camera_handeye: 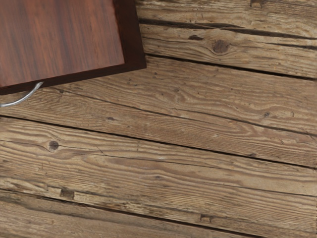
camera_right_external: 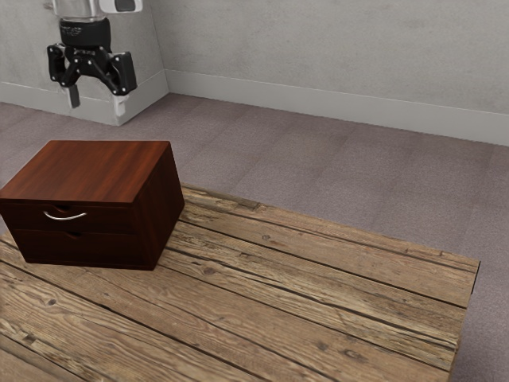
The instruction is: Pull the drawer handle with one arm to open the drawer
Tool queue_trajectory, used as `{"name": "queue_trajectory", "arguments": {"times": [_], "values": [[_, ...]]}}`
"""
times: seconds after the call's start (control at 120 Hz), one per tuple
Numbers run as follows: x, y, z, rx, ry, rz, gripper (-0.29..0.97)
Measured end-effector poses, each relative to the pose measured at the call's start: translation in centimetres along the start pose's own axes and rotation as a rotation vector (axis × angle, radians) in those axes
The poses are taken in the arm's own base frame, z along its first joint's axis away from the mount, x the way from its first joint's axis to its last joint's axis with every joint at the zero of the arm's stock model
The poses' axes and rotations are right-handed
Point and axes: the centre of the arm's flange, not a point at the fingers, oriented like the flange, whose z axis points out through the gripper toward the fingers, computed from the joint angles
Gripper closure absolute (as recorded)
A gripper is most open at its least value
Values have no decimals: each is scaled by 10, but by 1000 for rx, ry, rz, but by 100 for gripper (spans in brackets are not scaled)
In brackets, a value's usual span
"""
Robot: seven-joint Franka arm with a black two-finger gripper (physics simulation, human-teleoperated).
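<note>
Black two-finger end effector (camera_right_external: 97,84), spread open and empty, well above dark wooden drawer box (camera_right_external: 103,167). Below, thin curved silver handle (camera_right_external: 65,216): rigid, probably slick, best pinched mid-bar.

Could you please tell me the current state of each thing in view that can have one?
gripper: open, holding nothing, raised clear of the cabinet
top drawer: shut, front flush
handle: untouched, on the top drawer's front
lower drawer: shut
cabinet: upright on the table
</note>
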Motion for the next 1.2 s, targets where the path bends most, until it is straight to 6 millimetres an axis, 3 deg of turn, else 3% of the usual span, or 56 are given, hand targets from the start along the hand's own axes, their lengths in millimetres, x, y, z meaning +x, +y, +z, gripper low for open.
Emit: {"name": "queue_trajectory", "arguments": {"times": [0.192,0.217,0.283,0.333,0.475,0.617,0.667,0.708,0.792,0.842,0.958,1.067,1.2], "values": [[8,-3,-11,-15,95,-42,0],[5,-5,-22,-21,122,-48,0],[-18,-14,-80,-45,254,-72,0],[-23,-18,-98,-56,305,-96,0],[-18,-24,-104,-73,332,-197,0],[-16,-35,-103,-124,329,-442,0],[-12,-36,-73,-121,273,-523,0],[-24,-42,-43,-123,237,-588,0],[-56,-98,39,-142,172,-799,0],[-70,-118,73,-161,177,-900,0],[-63,-133,146,-194,205,-1064,0],[-44,-136,196,-221,236,-1169,0],[-35,-141,229,-278,308,-1281,0]]}}
